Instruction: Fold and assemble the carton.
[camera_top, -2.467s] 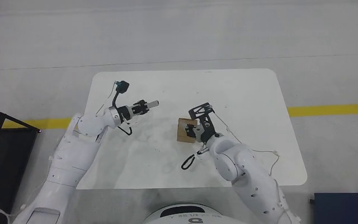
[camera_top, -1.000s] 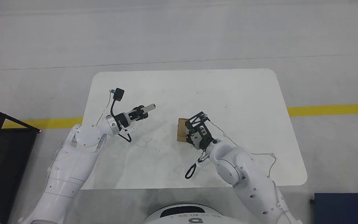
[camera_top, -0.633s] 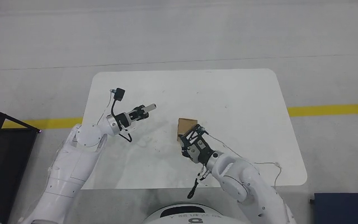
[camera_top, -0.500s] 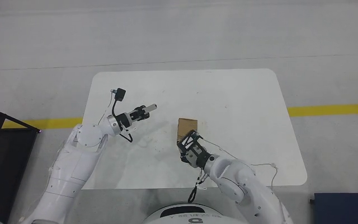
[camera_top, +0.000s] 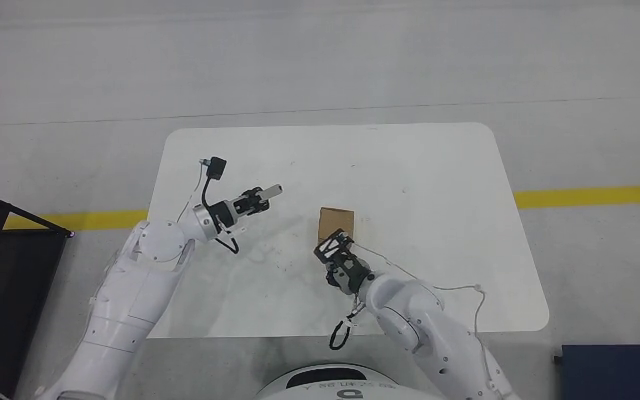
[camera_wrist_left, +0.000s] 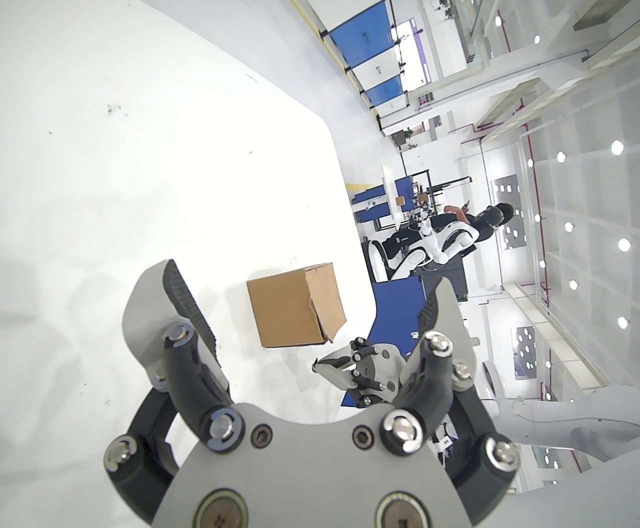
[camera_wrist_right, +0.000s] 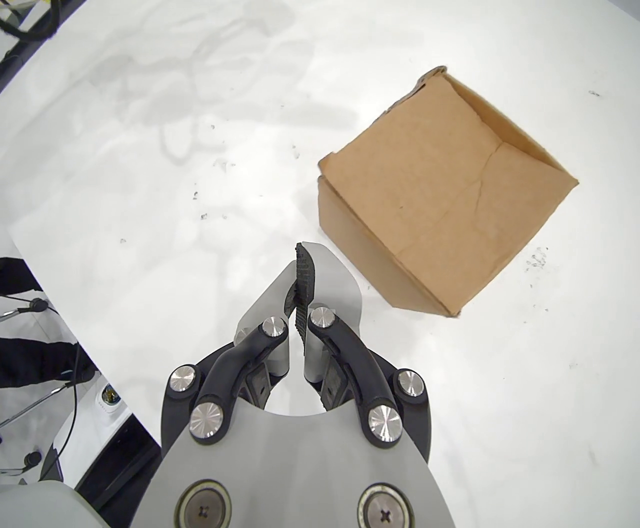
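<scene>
Located brown carton (camera_top: 336, 222) near centre of white table (camera_top: 480, 140), resting flat on its base, folded into box form. Observed creased upper panel and one end flap standing slightly proud at a corner. Found right gripper (camera_top: 333, 247) at 6 o'clock from carton, just beside it and not touching; confirmed fingers pressed together with nothing between them. Found left gripper (camera_top: 272, 189) at 10 o'clock from carton, well apart, aimed toward it; confirmed fingers spread wide, nothing held. Noted faint smudges on table surface at 8 o'clock from carton.
</scene>
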